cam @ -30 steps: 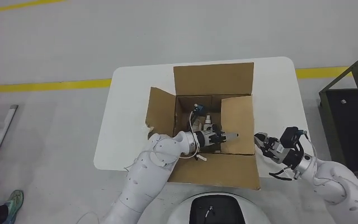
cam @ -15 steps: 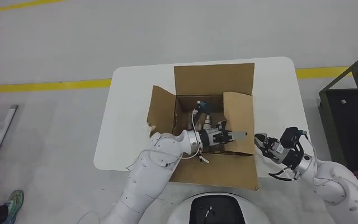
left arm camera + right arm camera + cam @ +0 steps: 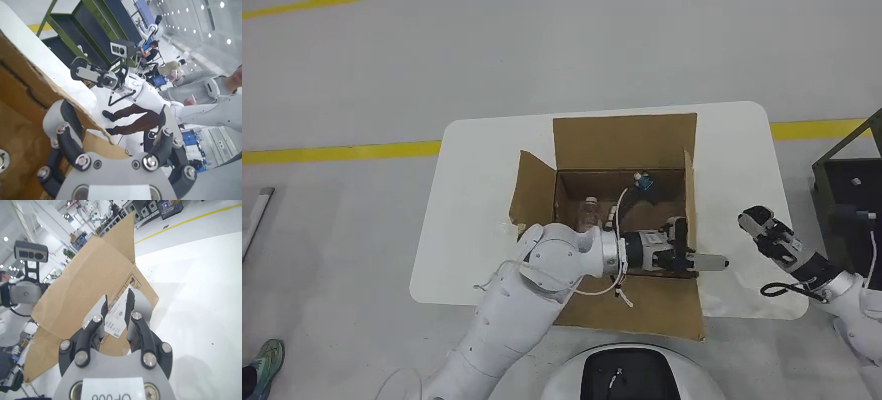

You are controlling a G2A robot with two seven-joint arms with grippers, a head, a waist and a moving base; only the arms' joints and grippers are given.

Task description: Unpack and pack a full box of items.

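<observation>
An open cardboard box (image 3: 622, 140) stands in the middle of the white table (image 3: 472, 190), its mouth turned upward. The far flap is laid back toward the table's far edge and the near flap is folded out toward the near edge, so the box's longest stretch runs from near edge to far edge. The left flap is tilted outward. The right flap (image 3: 688, 195) stands nearly upright and is seen edge-on from above. A small pale item (image 3: 590, 207) lies inside by the left wall, too small to be identified.

The left gripper (image 3: 700, 262) is stretched across the box mouth to the near end of the right flap. Its fingers (image 3: 62, 117) are spread wide, and the flap's ragged edge passes between them. Whether the cardboard is touched cannot be told.

The right gripper (image 3: 764, 225) is held above the table's right side, apart from the box. It is pointed at the outer right wall, where a white label (image 3: 115, 313) is stuck. Its fingers are parted by a narrow gap and nothing is held.
</observation>
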